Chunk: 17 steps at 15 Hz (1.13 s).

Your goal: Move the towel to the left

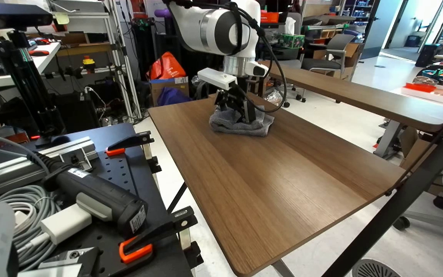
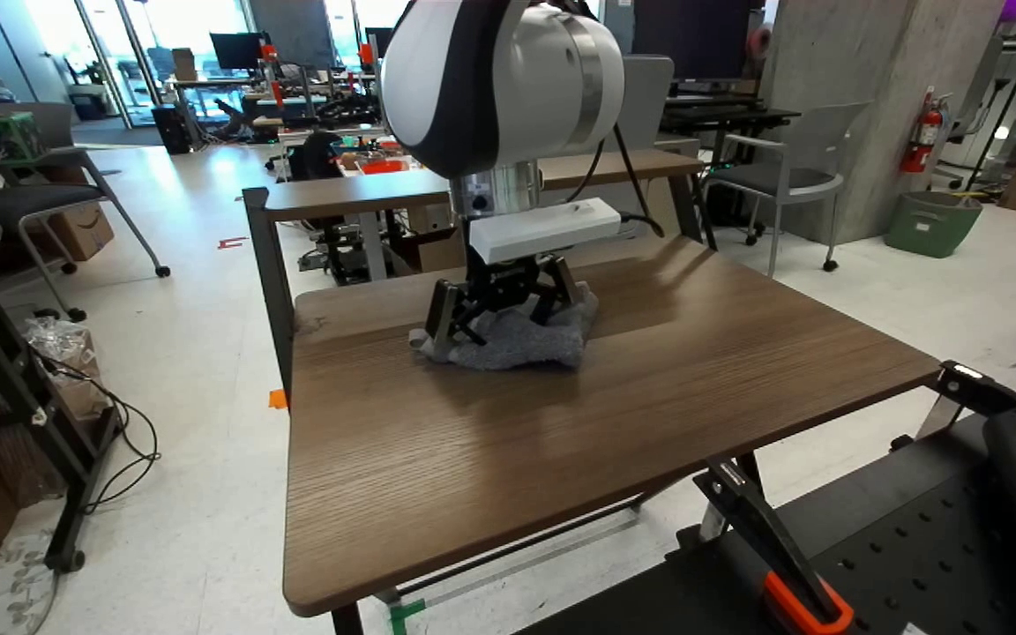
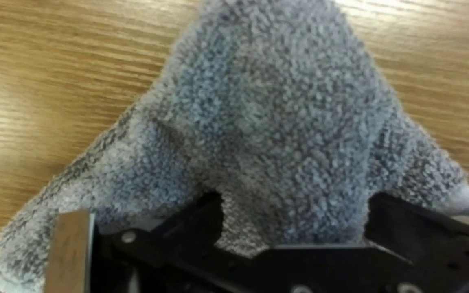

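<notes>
The grey towel (image 1: 240,127) lies bunched on the brown wooden tabletop (image 1: 283,181), towards the robot's end. It also shows in an exterior view (image 2: 521,346) and fills the middle of the wrist view (image 3: 283,101), rumpled with raised folds. My gripper (image 1: 235,109) is low over the towel, pointing down. Its fingers (image 2: 504,319) are spread wide, one at each side of the towel's middle, touching or pressing into the cloth. In the wrist view the gripper (image 3: 275,238) shows its fingers far apart with towel between them. The fingertips' lower ends are partly hidden by the cloth.
A black side table (image 1: 129,181) with orange-handled clamps (image 1: 137,250), a black tool (image 1: 98,192) and coiled cables stands along one table edge. A long brown table (image 1: 360,96) runs along the opposite side. A dark table frame (image 1: 398,204) rises at the near end.
</notes>
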Available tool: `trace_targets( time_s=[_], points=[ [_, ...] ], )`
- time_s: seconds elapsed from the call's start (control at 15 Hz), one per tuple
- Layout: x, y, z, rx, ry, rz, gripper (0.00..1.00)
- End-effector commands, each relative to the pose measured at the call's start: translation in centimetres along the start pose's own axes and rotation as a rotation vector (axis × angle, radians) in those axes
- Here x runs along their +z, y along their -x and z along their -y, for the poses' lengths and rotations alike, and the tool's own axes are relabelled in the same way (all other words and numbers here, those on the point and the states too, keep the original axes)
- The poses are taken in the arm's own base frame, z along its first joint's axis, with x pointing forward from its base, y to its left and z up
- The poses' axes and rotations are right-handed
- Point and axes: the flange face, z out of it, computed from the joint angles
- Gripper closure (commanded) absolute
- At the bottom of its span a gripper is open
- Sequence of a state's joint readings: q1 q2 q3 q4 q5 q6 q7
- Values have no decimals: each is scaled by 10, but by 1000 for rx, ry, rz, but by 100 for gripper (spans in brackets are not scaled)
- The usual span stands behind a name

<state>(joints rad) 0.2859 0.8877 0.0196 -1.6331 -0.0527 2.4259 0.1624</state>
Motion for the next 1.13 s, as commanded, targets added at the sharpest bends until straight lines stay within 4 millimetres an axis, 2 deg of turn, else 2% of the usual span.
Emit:
trace_targets(
  time_s=[0.0,0.2,0.47,0.67,0.73,0.87,1.07],
  points=[
    [-13,10,3,-23,23,5,0],
    [-41,18,0,-28,52,-20,0],
    [-93,40,-10,-25,77,-64,0],
    [-120,56,-28,-22,68,-76,0],
    [-103,34,-16,-22,59,-77,0],
    [-117,44,-24,-12,58,-82,0],
    [-117,51,-27,-9,59,-75,0]
  ],
)
